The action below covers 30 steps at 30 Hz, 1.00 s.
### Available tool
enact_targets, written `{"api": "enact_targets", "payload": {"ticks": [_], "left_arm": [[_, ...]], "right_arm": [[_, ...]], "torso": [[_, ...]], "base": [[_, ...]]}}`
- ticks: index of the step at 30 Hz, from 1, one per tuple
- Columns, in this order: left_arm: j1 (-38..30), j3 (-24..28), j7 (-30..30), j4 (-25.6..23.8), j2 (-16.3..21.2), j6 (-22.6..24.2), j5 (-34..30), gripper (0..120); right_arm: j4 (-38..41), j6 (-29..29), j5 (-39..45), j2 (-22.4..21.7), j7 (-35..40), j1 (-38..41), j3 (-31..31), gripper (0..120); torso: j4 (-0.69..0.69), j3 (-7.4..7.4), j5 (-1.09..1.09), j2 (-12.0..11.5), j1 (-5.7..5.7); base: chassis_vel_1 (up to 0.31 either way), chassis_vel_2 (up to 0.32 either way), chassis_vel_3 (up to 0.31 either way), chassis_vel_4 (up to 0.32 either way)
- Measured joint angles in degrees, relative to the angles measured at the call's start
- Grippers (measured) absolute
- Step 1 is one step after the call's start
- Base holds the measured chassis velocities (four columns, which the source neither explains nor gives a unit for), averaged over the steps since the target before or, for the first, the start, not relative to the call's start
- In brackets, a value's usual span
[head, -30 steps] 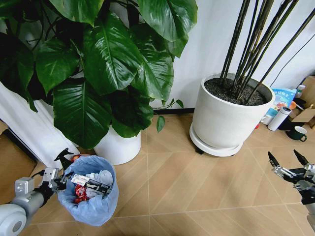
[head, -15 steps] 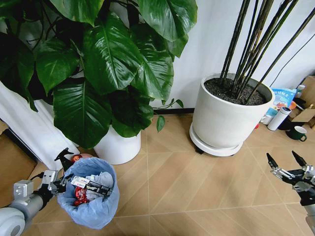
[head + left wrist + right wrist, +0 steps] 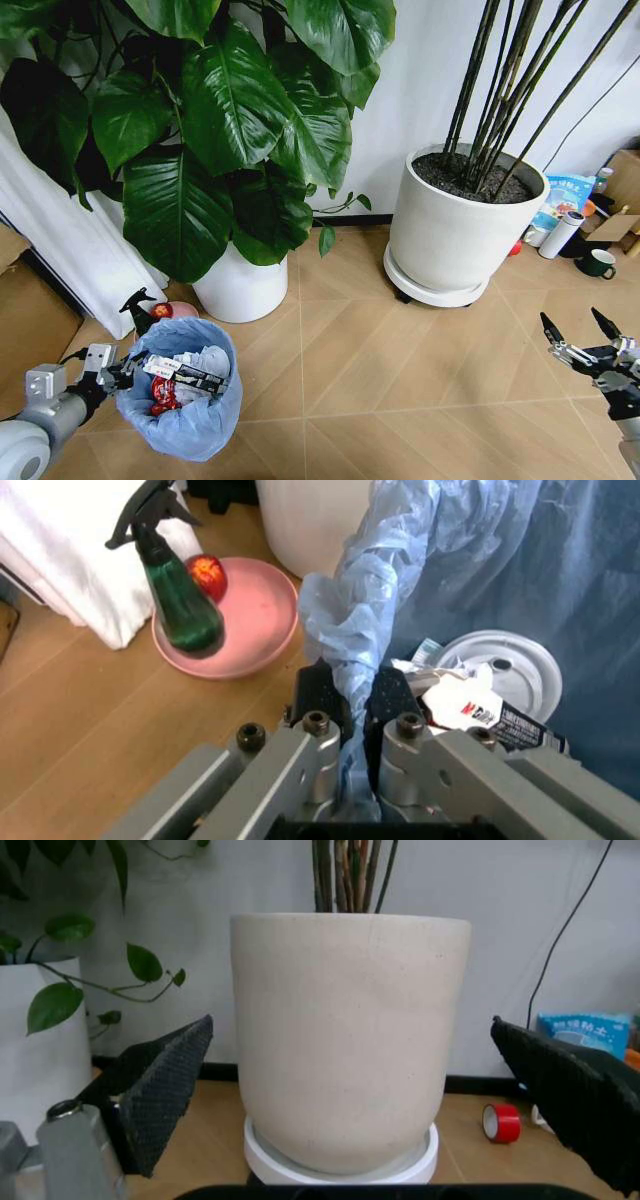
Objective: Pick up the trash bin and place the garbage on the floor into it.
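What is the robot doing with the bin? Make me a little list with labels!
Left gripper: shut on the bin's blue bag rim, low at the robot's left
Trash bin: beside the leafy plant's white pot, holding litter
Garbage: white wads, a red wrapper and a white disc, inside the bin
Right gripper: open, empty, above bare floor, facing the big white pot
Behind the bin: green spray bottle on a pink dish

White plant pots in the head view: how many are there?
2: one white pot under the broad-leaved plant, just behind the trash bin; one larger pot with tall dark stems, farther toward the robot's right.
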Motion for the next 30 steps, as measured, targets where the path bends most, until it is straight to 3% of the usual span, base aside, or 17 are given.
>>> {"api": "enact_targets", "payload": {"ticks": [30], "left_arm": [[2.54,-2.58,0.2,-0.86,0.07,-0.02,-0.36,0]], "right_arm": [[0.49,0.83,0.71,1.17,-1.21,-1.3,0.52,100]], "torso": [[0.0,0.0,0.01,-0.01,0.0]], "base": [[0.082,-0.081,-0.081,0.078]]}}
